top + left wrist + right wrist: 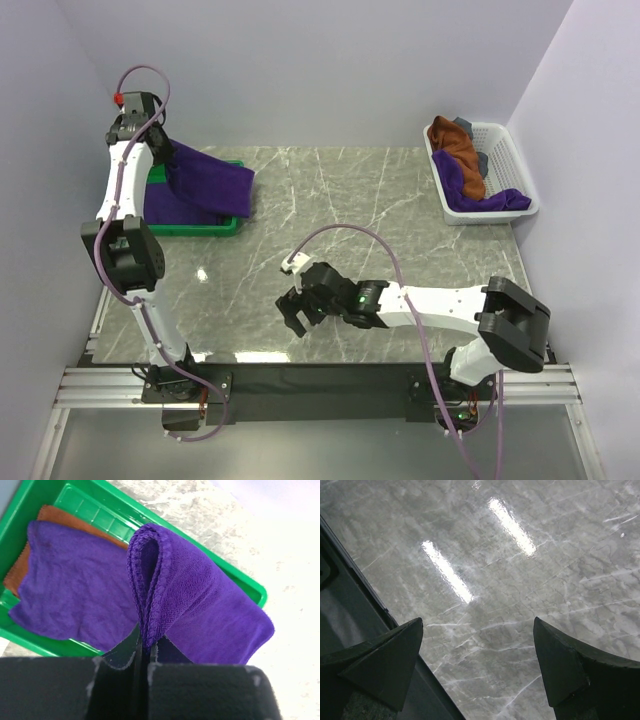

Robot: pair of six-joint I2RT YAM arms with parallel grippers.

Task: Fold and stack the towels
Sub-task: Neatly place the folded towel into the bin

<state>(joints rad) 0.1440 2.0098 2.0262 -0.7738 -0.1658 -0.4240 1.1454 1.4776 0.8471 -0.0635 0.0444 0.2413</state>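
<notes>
Tightly, left gripper [145, 652] pinched a folded purple towel [200, 610] trailing rightward across the green tray's [85, 505] rim; right gripper [478, 625] gaped wide.

bright, even light; two glare streaks on the table [560, 610]; soft shadows

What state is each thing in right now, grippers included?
Left gripper: shut on folded purple plush towel, which drapes over the tray's rim.
Right gripper: open, empty, above the grey marble table.
Green plastic tray: holds stacked purple towel on rust-brown plush towel.
White plastic basket: holds crumpled brown towel and crumpled purple towel.
</notes>
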